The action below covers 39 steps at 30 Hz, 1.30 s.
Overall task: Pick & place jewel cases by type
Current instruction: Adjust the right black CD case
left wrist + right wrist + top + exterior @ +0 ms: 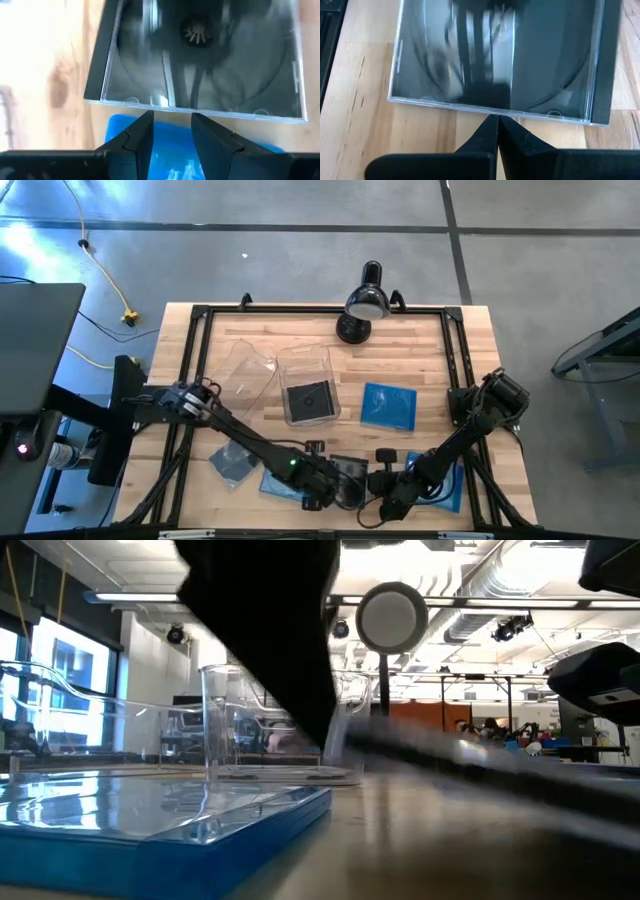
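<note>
Blue jewel case (170, 815) is lying flat right under the low camera, at the table's near edge. Just behind it, both grippers are working one dark jewel case (200, 55) from opposite sides.

Left gripper (172, 132) is hovering over a blue case with its fingers partly apart, tips right at the dark case's clear edge and not gripping anything — looks like it's lining up to take that edge, or bracing the case. Right gripper (497, 131) is clenched tight, fingers pressed together, tips holding the same case's edge from the other side (bringing the case, up off the table, to the left gripper). In the high view the two are nearly meeting at the table's (430, 360) near edge.

Other cases:
- a dark one is already sitting inside a clear bin (308, 385) mid-table, so that bin seems to be for the dark type
- second clear bin (243, 375) is sitting just to its left, tipped or askew; contents unclear
- a blue case (388, 405) is lying flat right of the bins
- a greyish case (232, 463) is lying near the left arm
- more blue is showing under both arms

Black lamp (365, 302) is standing at the far edge — not in play.

Sorting is looking early: one case binned, most out on the wood.
</note>
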Each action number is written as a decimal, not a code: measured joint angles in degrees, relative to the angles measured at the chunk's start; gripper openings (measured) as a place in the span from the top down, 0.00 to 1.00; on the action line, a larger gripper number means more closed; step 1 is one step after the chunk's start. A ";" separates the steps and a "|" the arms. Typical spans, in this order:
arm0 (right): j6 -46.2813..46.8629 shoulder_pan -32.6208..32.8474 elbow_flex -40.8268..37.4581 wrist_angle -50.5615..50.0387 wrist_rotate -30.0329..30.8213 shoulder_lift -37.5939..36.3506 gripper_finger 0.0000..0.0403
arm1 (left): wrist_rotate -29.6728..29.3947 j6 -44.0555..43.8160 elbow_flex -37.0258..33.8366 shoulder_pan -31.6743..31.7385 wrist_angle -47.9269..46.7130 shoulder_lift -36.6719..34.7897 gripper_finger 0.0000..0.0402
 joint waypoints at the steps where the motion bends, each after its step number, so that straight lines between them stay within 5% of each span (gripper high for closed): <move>1: -0.01 0.00 -0.01 0.14 0.01 0.00 1.00 | -0.31 0.00 0.02 -0.05 -0.10 -0.55 0.67; 21: -10.50 -5.97 -0.10 9.07 -2.65 0.25 1.00 | -1.81 -6.74 -0.14 -1.05 -12.53 -1.22 0.67; 39: -8.10 -5.62 0.25 10.27 -2.51 2.78 1.00 | -2.62 -10.31 -0.71 -0.96 -15.41 -1.18 0.67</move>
